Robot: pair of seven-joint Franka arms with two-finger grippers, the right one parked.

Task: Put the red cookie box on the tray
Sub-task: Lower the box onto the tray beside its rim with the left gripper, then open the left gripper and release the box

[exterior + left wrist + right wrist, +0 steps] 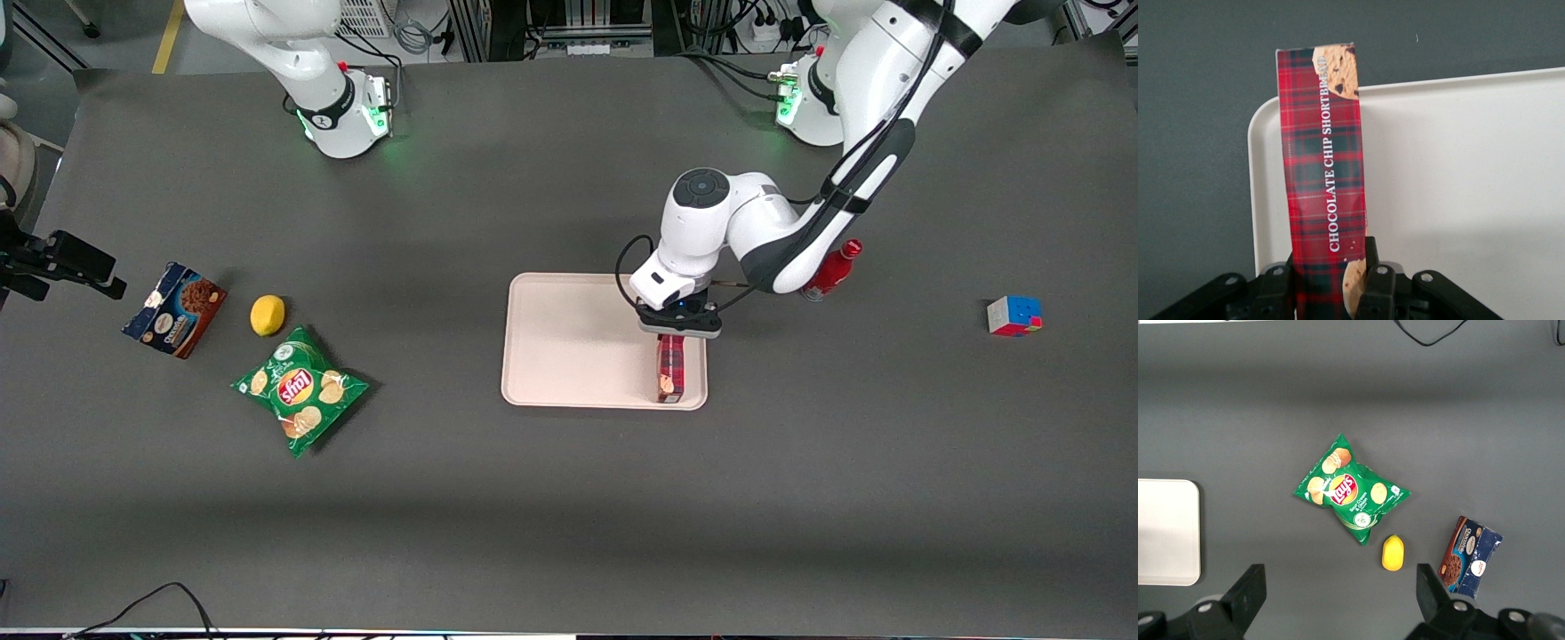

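tool [681,331] clamped on one end of red cookie box [670,368] | box over tray [569,342], along its edge toward working arm's end | long axis runs from tool toward front camera | looks ready to release

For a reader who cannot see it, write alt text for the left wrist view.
The gripper is shut on the red cookie box, which lies along the edge of the tray, near a rounded corner, with dark grey table around it.

White arm [876,80] with dark joint bands, black cables, green-lit base, and a black claw [679,327].
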